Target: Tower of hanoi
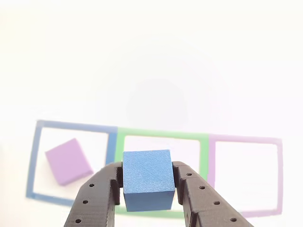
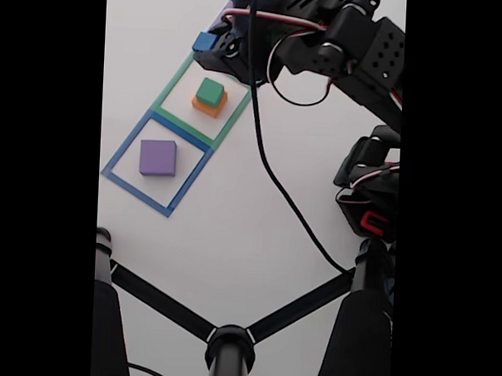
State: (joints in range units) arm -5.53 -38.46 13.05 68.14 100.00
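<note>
Blue cube (image 1: 147, 178): It sits tight between my two fingers, up off the counter (image 2: 257, 230). In the fixed view it hangs near the far end of the row of squares.
My gripper (image 1: 147, 187): Closed on the blue cube, one finger on each side. The hold looks even.
Green cube (image 2: 210, 91): It sits on the orange block (image 2: 208, 106), inside the green taped square (image 2: 177, 79).
Purple block (image 2: 157, 157): It lies flat and alone in the blue taped square (image 2: 122, 147), a bit turned.
Purple taped square (image 1: 279, 175): Bare inside, in the other view.
How to do it well: I think I should pick one spot, come straight down, keep the cube level, and let go only when it rests flat.
</note>
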